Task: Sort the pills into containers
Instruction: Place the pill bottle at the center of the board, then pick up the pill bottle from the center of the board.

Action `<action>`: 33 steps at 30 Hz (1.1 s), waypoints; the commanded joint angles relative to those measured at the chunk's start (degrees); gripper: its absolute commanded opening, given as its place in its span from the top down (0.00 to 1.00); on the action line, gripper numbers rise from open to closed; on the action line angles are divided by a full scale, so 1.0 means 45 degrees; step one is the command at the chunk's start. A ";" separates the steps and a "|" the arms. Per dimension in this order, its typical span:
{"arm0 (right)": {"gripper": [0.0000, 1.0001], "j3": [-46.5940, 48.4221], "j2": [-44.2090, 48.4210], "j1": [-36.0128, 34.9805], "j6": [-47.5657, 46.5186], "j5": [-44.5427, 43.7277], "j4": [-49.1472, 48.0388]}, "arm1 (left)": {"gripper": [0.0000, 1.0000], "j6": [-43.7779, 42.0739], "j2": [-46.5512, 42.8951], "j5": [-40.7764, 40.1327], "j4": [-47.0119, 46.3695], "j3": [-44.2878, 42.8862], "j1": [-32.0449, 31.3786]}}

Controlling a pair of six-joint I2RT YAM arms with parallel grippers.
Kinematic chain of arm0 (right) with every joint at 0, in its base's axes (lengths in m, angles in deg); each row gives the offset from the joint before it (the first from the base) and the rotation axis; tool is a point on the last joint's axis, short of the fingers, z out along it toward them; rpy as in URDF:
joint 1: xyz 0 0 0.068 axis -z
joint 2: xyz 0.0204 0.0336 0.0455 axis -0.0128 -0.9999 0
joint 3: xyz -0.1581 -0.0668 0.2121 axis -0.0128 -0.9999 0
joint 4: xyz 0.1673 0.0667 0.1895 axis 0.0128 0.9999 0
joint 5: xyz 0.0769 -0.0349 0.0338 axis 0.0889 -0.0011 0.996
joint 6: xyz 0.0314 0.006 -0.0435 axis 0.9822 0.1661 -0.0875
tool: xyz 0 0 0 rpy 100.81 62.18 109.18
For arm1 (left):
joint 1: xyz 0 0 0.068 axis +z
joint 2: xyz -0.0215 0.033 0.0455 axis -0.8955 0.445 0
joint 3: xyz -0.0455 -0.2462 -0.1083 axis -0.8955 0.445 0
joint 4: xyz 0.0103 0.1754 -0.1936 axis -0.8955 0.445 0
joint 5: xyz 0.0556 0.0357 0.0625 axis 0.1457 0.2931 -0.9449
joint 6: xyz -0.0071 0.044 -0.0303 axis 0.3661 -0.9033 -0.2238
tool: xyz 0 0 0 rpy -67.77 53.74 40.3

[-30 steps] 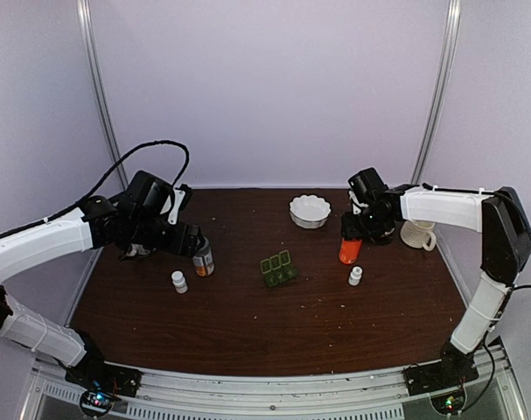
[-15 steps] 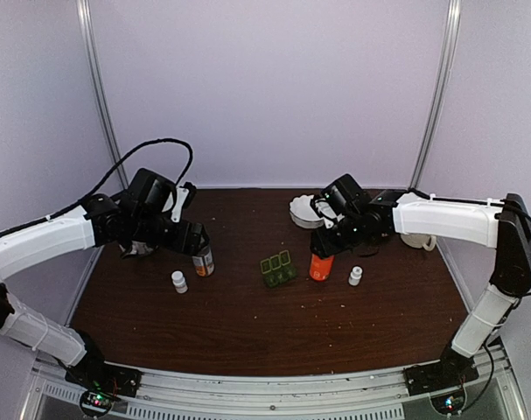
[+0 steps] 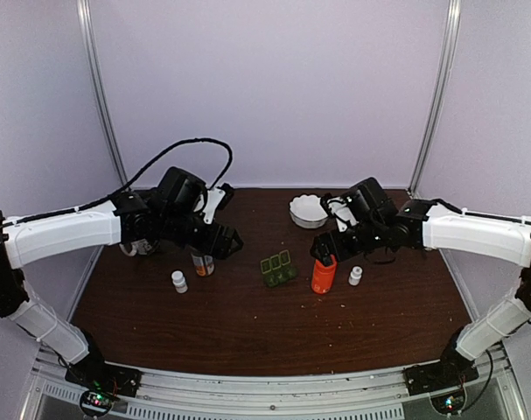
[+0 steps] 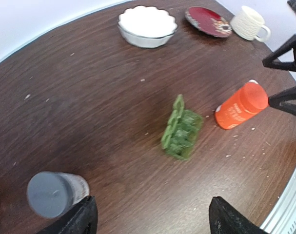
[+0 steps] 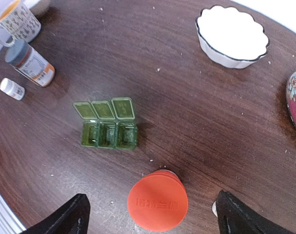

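Observation:
The containers are the three cells of a dark-green pill box (image 3: 278, 269) (image 4: 182, 129) (image 5: 108, 131) at mid-table, its lids hinged open. I cannot pick out pills for sure; whitish specks lie scattered on the wood. An orange bottle (image 3: 323, 275) (image 4: 240, 105) (image 5: 157, 204) stands upright just right of the box. My right gripper (image 3: 326, 252) (image 5: 155, 217) hovers over its cap, open, with the fingers wide apart on either side and not touching it. My left gripper (image 3: 227, 243) (image 4: 155, 220) is open and holds nothing, left of the box.
A grey-capped labelled bottle (image 3: 203, 262) (image 4: 52, 192) (image 5: 30, 62) stands under the left arm. Small white bottles (image 3: 178, 281) (image 3: 355, 276) flank the scene. At the back are a white scalloped bowl (image 3: 309, 210) (image 5: 231, 35), a red plate (image 4: 208, 20) and a cream mug (image 4: 247, 23).
My right arm carried the orange bottle left toward the pill box, set it down and opened. The left arm swung right, off the grey-capped bottle and toward the box.

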 commanded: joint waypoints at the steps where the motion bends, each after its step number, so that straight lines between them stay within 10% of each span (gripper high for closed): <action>1: 0.08 -0.1230 0.1952 0.0098 -0.0231 0.0071 -0.1855 | 0.18 -0.0678 0.0959 0.0485 -0.1495 -0.0991 -0.0913; 10: 0.10 -0.5336 0.6499 0.0190 -0.0251 -0.1237 -0.5496 | 0.02 -0.1605 0.4474 0.1287 -0.1731 -0.4308 -0.2189; 33: 0.08 -0.7490 1.1576 0.0319 0.0292 -0.4227 -0.4264 | 0.02 -0.2284 1.0586 0.2135 -0.0033 -1.0728 -0.3069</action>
